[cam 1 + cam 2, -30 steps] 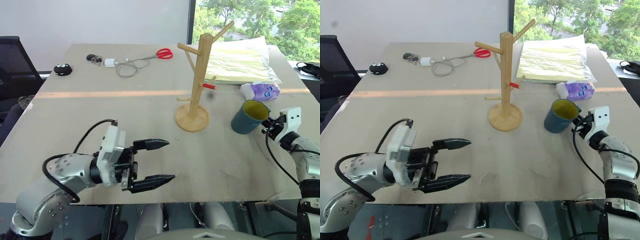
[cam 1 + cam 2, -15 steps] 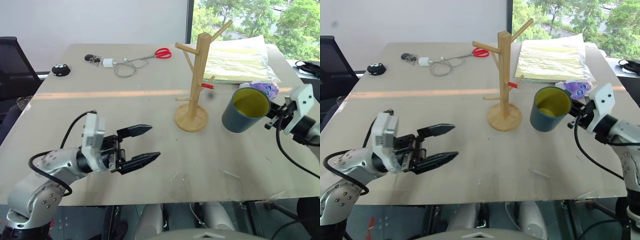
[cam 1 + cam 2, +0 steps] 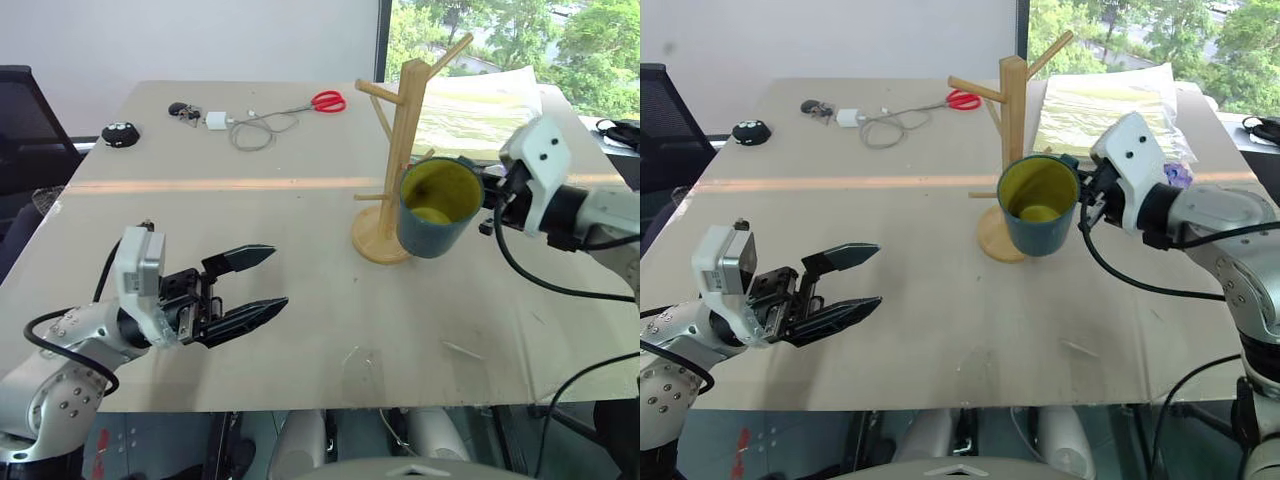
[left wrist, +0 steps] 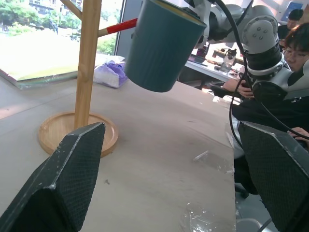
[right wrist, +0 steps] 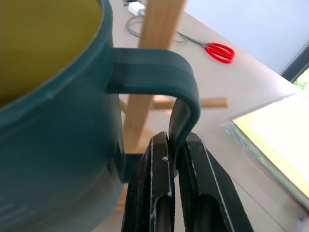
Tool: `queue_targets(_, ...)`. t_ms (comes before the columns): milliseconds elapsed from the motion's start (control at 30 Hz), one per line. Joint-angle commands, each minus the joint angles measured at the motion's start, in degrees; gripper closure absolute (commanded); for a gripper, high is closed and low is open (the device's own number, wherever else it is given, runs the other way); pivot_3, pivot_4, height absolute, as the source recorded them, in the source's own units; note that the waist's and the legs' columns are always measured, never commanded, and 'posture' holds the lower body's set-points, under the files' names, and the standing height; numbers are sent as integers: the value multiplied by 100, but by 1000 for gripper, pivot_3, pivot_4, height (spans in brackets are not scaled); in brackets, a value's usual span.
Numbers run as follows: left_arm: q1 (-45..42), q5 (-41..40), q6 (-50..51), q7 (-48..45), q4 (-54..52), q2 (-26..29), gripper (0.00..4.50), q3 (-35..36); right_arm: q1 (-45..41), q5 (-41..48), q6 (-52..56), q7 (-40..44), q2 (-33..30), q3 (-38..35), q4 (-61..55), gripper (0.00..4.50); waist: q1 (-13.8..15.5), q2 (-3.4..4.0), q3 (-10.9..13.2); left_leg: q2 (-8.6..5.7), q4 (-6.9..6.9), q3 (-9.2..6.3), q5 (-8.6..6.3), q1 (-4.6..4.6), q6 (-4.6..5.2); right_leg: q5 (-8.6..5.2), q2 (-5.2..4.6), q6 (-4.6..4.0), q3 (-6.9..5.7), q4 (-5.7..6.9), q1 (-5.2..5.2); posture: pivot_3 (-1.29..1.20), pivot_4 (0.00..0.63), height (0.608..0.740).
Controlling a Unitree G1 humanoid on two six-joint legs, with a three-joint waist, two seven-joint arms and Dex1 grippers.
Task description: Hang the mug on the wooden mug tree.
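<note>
Held up off the table by its handle in the pinched right gripper (image 5: 175, 159), the mug (image 3: 1038, 205) hides the wooden mug tree (image 3: 1012, 110) lower post, scissors (image 3: 962, 99) lie beyond, and the left gripper (image 3: 848, 285) gapes wide.

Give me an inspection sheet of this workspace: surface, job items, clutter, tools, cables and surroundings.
Surface: light wooden table, an orange stripe across it.
Job's things: dark teal mug with yellow inside held off the table, tilted, beside the post of the light-wood mug tree; not on a peg. The tree stands upright on its round base.
Clutter: red-handled scissors, white charger, keys, round black object, stack of yellow-green sheets in clear plastic.
Tools: right tool shut on the mug's handle; left tool open, holding nothing, over the table's near left.
Cables: grey coiled charger lead.
Surroundings: black chair, window with trees, seated person.
</note>
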Motion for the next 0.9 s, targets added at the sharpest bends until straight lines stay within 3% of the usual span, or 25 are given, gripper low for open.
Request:
queue_targets(33,110,-81,-70,64,-297,-56,0,101,-333,26,344,-231,262,215,-133,4397,-4,-3,-1,0,0,-1,0,-1,0,0,0,0,-1,0,0,0,150,740)
queue_targets(267,326,-54,-133,239,-477,-147,0,171,-550,-587,522,-567,444,791,237,4397,0,-5,-3,0,0,3,0,-2,0,0,-1,0,-1,1,-3,0,150,740)
queue_targets(400,316,0,-147,459,-576,-212,0,123,-354,-633,320,-415,422,613,236,3174,1,-6,-3,-1,0,4,0,-2,0,0,-1,0,0,1,-3,0,150,740)
queue_targets(433,290,-3,-159,533,-588,-244,0,124,-215,-487,237,-221,354,431,93,2703,0,-6,-3,0,1,4,0,-2,0,1,-1,1,0,1,-3,0,150,740)
queue_targets(633,205,156,-124,790,-533,-260,0,-30,1095,166,-713,951,-109,-906,-374,2703,26,-8,-2,-1,-1,-5,0,-8,0,11,1,23,-6,-3,1,0,150,740)
queue_targets(900,586,835,-344,710,-74,-243,0,41,3604,-161,-2006,1701,-245,-2482,-93,2703,5,-16,-7,-2,0,-3,-1,6,1,0,7,5,0,0,9,0,150,740)
